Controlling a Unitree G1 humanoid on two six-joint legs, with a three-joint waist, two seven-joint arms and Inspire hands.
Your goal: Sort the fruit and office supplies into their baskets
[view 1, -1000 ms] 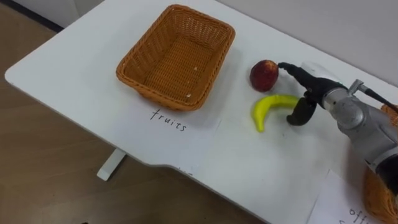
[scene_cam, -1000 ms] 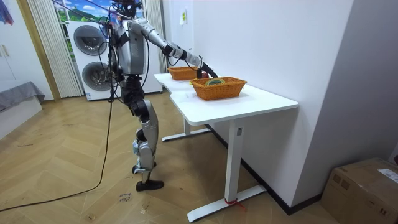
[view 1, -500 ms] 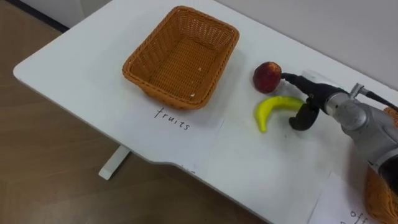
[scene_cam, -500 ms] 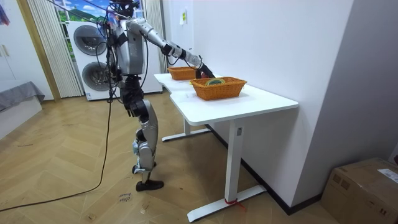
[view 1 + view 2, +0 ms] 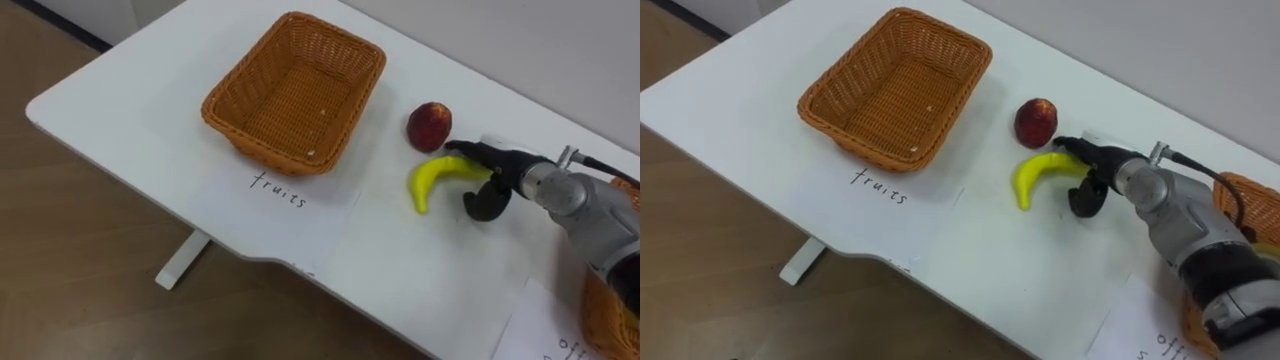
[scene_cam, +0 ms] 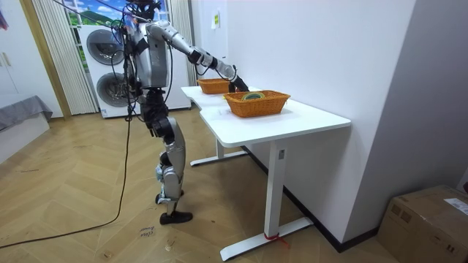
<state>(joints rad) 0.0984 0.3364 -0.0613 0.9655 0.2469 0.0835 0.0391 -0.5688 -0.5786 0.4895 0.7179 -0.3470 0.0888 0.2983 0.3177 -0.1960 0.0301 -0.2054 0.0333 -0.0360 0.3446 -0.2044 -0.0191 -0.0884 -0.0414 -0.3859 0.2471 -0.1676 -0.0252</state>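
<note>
An empty wicker fruit basket (image 5: 295,90) stands at the table's far left, above a paper label (image 5: 275,190). To its right lie a red apple (image 5: 428,125) and, just in front of it, a yellow banana (image 5: 435,178). My right hand (image 5: 492,178) reaches in from the right. Its straight fingers (image 5: 1080,150) lie over the banana's right end, and the thumb curls just below, apart from the fruit. The banana rests flat on the table. In the room view I stand at the table's long front side with that arm (image 6: 208,62) stretched over it.
A second wicker basket (image 5: 1240,195) with items inside stands at the right edge, with a paper label (image 5: 560,335) in front of it. The white table's (image 5: 130,110) front edge runs diagonally, with wooden floor below. Washing machines (image 6: 110,62) stand behind me.
My right hand has dropped from beside the apple onto the banana's right end. The view has shifted slightly, and the fruit has not moved.
</note>
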